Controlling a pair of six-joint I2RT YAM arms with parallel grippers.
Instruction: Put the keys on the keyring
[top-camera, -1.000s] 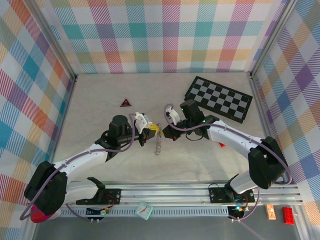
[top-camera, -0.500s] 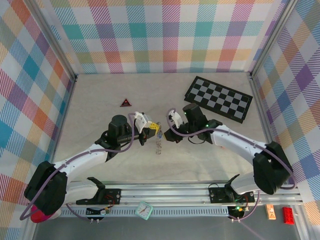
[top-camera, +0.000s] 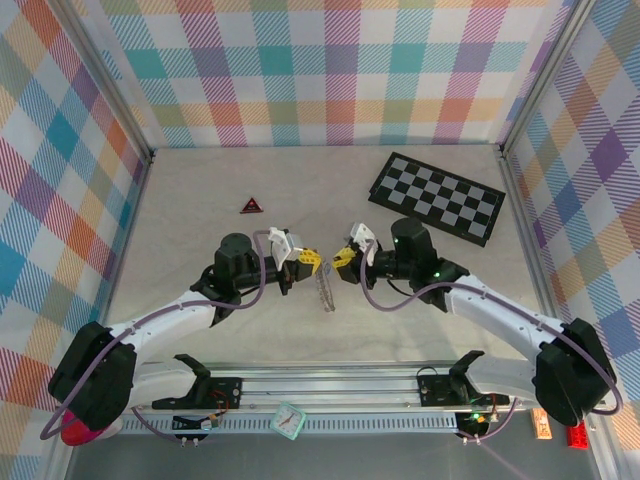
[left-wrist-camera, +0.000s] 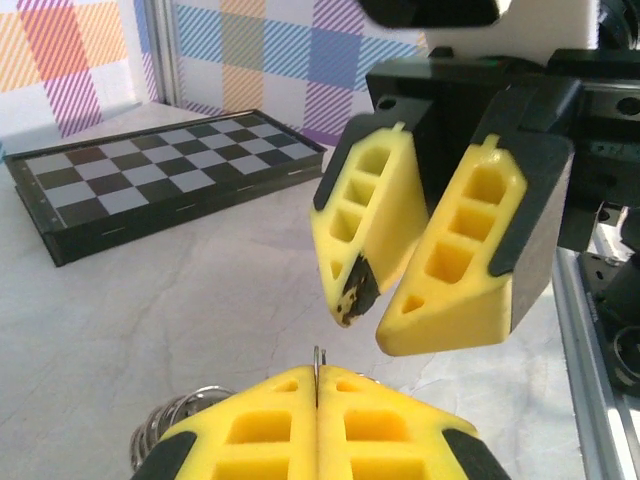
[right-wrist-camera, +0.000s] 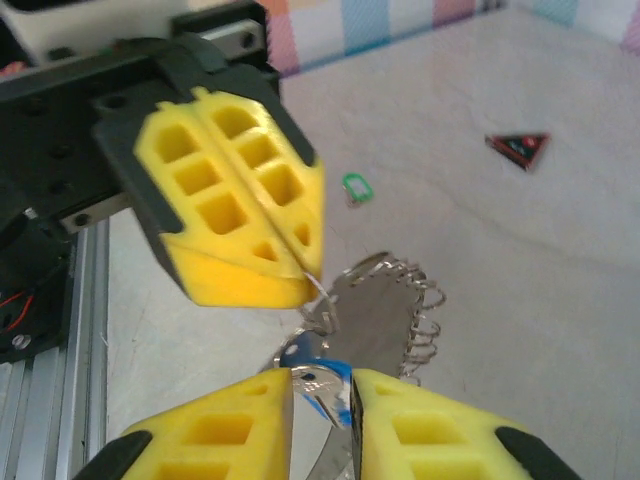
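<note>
- right gripper (top-camera: 345, 258) pulled back to the right; it was tip to tip with left gripper (top-camera: 306, 259), now there's a clear gap between them
- right jaws were pressed together, now slightly parted; a silvery-blue bit sits in the gap in the right wrist view, possibly just behind the fingers
- right arm elbow swung out toward the near right corner
- keys (top-camera: 325, 290) on the keyring (right-wrist-camera: 425, 308) under the left gripper shifted a little right and now slant instead of hanging straight
</note>
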